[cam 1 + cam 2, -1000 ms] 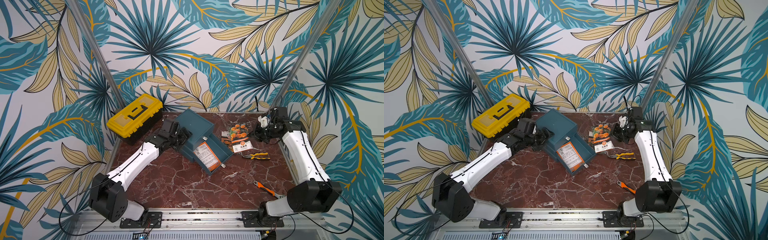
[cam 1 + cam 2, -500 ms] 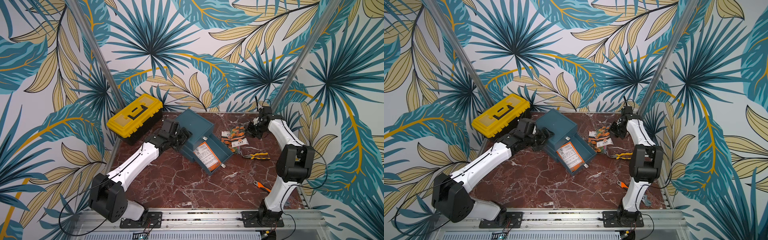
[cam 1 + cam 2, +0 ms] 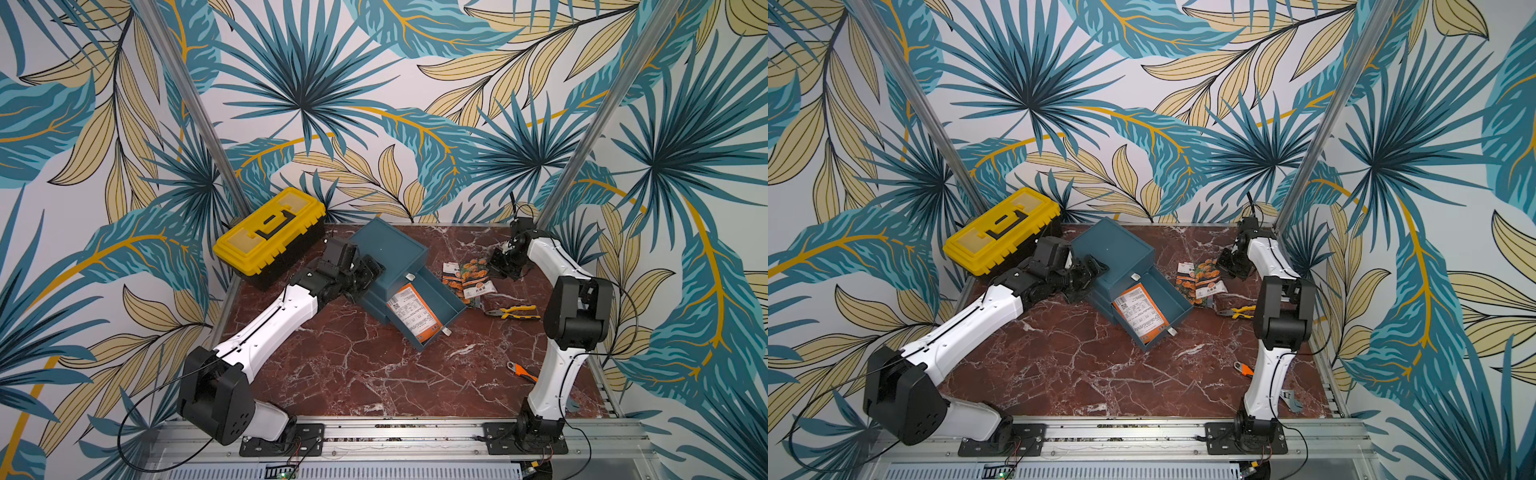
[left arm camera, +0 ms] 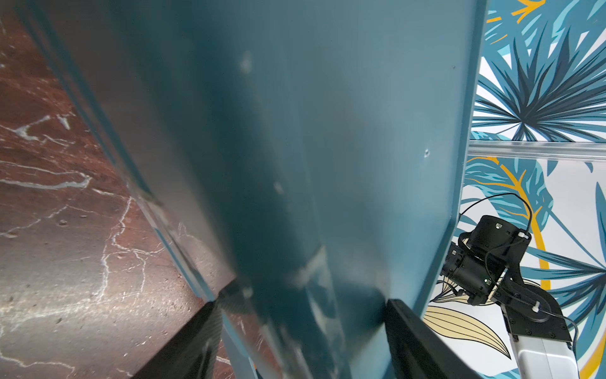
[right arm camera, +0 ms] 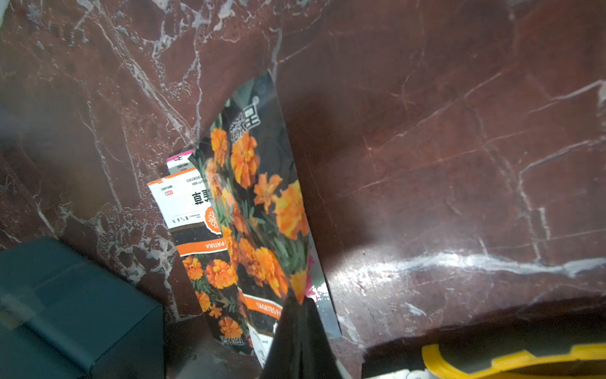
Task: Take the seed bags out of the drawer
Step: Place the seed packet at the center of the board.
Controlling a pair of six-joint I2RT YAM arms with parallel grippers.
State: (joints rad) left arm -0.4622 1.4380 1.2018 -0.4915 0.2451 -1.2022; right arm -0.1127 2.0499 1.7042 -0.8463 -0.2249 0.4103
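Drawer (image 3: pixel 442 299) has no lid, so straight-down access is clear; one seed bag (image 3: pixel 413 311) lies flat inside. Tabletop straight in front of the drawer is bare.

Back left is blocked by the toolbox (image 3: pixel 270 232), the left arm (image 3: pixel 274 324), and the left gripper (image 3: pixel 370 270) held open across the cabinet (image 3: pixel 390 245) rear corner.

Right of the drawer, the bag pile (image 3: pixel 455 276) sits near its wall with a narrow gap between. Pliers (image 3: pixel 511 311) lie just in front of the pile. Right gripper (image 3: pixel 503 265) is closed on the top bag (image 5: pixel 259 197), blocking the pile's far side.

Right elbow (image 3: pixel 577 311) stands over the right edge, with an orange tool (image 3: pixel 524 372) by that arm's base.
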